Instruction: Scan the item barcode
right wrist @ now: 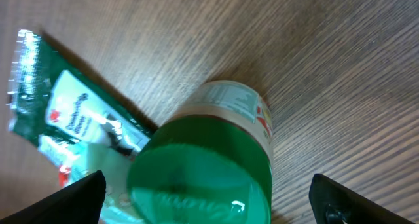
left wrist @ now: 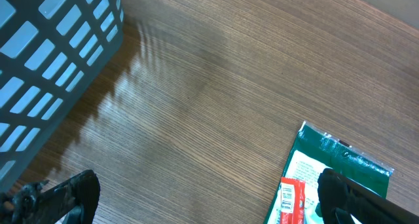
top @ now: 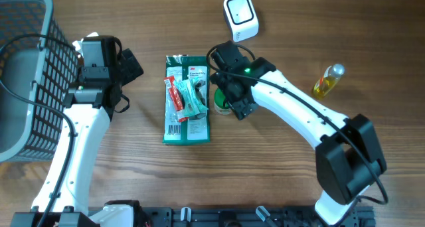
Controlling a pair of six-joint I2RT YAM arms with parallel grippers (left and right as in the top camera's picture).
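A white barcode scanner [top: 240,16] sits at the back of the table. A jar with a green lid [right wrist: 196,178] stands upright beside a flat green packet [top: 186,99] that has a red sachet lying on it. My right gripper [top: 229,97] hovers open right over the jar [top: 218,107]. In the right wrist view its fingertips [right wrist: 82,198] stand either side of the lid, clear of it. My left gripper [top: 129,64] is open and empty over bare wood, left of the packet [left wrist: 327,165].
A grey wire basket [top: 26,87] fills the left edge, close to my left arm. A small yellow bottle [top: 328,81] stands at the right. A barcode shows on the packet's near end.
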